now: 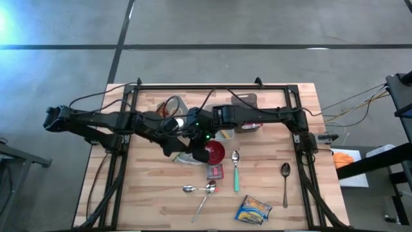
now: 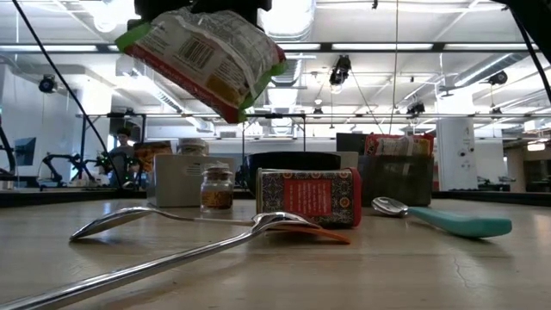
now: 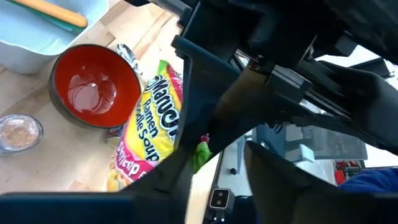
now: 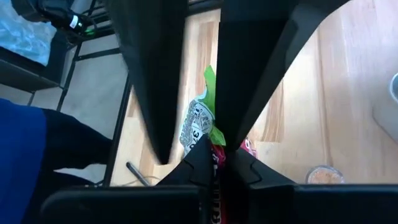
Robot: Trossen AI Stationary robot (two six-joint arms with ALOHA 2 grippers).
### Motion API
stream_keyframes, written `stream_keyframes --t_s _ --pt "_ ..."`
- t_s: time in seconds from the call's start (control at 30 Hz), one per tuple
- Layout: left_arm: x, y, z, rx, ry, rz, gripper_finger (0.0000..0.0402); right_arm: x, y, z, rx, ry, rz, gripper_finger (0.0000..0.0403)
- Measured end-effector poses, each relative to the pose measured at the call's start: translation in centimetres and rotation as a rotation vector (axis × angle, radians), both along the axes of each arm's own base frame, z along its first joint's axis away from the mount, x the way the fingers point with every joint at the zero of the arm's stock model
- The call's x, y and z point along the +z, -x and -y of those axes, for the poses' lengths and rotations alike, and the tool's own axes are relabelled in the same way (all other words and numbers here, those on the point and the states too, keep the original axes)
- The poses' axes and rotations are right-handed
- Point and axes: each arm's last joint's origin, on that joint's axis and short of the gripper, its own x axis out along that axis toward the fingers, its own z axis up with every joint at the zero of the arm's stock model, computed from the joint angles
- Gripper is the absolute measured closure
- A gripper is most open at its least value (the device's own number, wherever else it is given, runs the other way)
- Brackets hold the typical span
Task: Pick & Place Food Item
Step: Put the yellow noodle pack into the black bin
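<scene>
The food item is a ramen noodle packet [image 2: 207, 58], yellow and pink on its face [image 3: 149, 118], with a green end. It hangs high above the table's middle, tilted, near a red bowl [image 1: 214, 153]. My right gripper [image 4: 217, 158] comes in from the table's right side and is shut on the packet's green end. My left gripper [image 3: 227, 155] comes from the left and meets it there [image 1: 183, 132]. It stands open, one finger [image 4: 152, 93] on either side of the same end, apart from it. My right gripper pinches the packet's green-edged end [image 4: 210, 134] between its two fingertips, slanting down from the table's right side. The packet hangs tilted below the hold [image 2: 215, 77], lifted clear of the table.
Below lie two spoons [image 1: 199, 189], a green-handled spoon [image 1: 235, 174], another spoon [image 1: 285, 174], a red tin [image 1: 214, 171] and a blue-yellow packet [image 1: 253, 209]. A small spice jar [image 3: 18, 134] and a pale tub [image 3: 37, 37] stand by the bowl.
</scene>
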Motion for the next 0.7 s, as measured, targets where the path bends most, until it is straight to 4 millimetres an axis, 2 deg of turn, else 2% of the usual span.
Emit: stream_keyframes --t_s 0.17,0.3,0.47,0.7 --pt "0.6 0.6 -0.1 0.007 -0.001 0.027 0.019 0.8 0.4 0.0 -0.001 0.0 0.019 0.0395" --pt "1.2 1.3 -0.4 0.019 -0.001 0.053 0.0163 1.8 1.0 0.2 -0.017 0.009 0.034 0.0395" --pt "2.4 2.7 -0.8 0.066 -0.027 0.108 0.0156 3.1 2.3 0.9 -0.069 0.05 0.023 0.0395" --pt "3.7 5.4 -1.3 0.145 -0.06 0.148 0.0156 6.3 6.1 3.3 -0.186 0.179 -0.011 0.0395"
